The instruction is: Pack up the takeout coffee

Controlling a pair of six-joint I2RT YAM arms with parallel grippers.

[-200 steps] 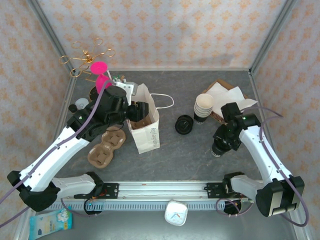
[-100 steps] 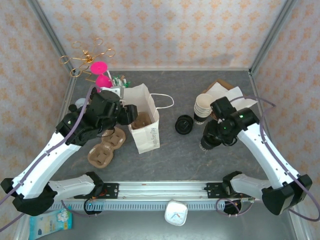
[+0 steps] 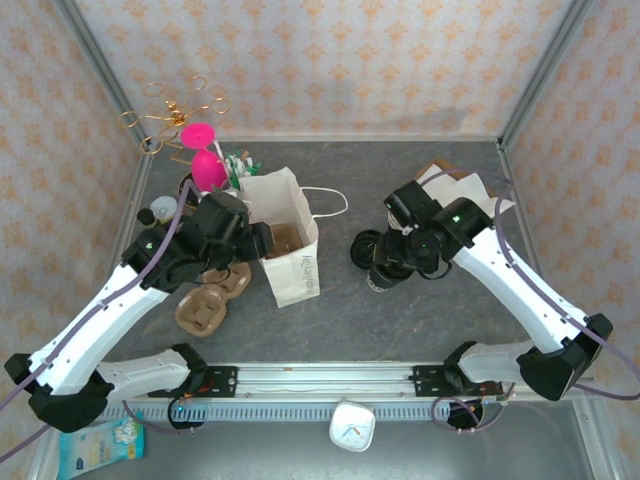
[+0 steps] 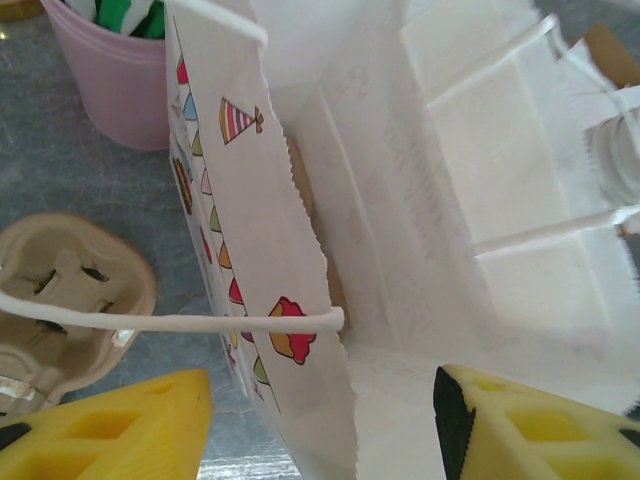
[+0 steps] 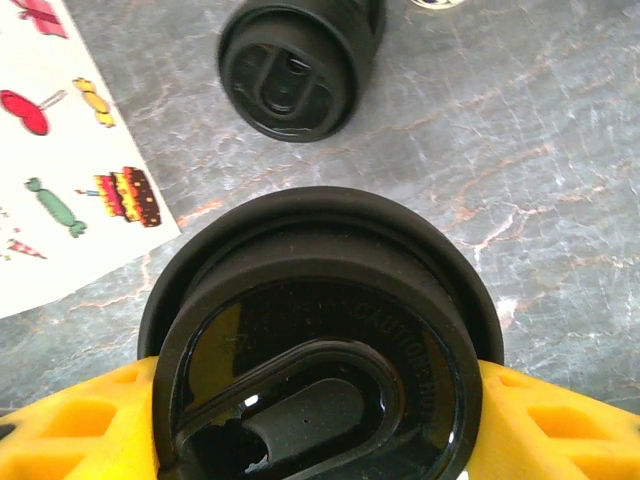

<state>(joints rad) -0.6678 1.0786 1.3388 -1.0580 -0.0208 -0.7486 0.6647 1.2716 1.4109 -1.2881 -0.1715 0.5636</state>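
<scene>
While your right claw (image 5: pixel 320 405) holds the takeout coffee (image 5: pixel 318 340) with a yellow finger (image 5: pixel 60 430) pressed to either side of it, you look straight down on its black lid from the wrist. From above, the coffee sits in that claw (image 3: pixel 388 272) over the grey table (image 3: pixel 440 320), just beside the pile of lids (image 3: pixel 362 247) and to the right of the paper bag (image 3: pixel 295 265). You cannot tell from these views whether the cup's base touches the table.

Your left claw (image 4: pixel 320 425) stands wide. Its two fingers (image 4: pixel 110 430) sit on either side of the bag's near wall without pinching it, one outside and one over the open mouth. The bag stands upright, its string handle (image 4: pixel 150 322) stretched across your view. On the outer side you see the cardboard cup carrier (image 4: pixel 70 290) lying on the table, and a pink cup (image 4: pixel 120 95) beyond it.
</scene>
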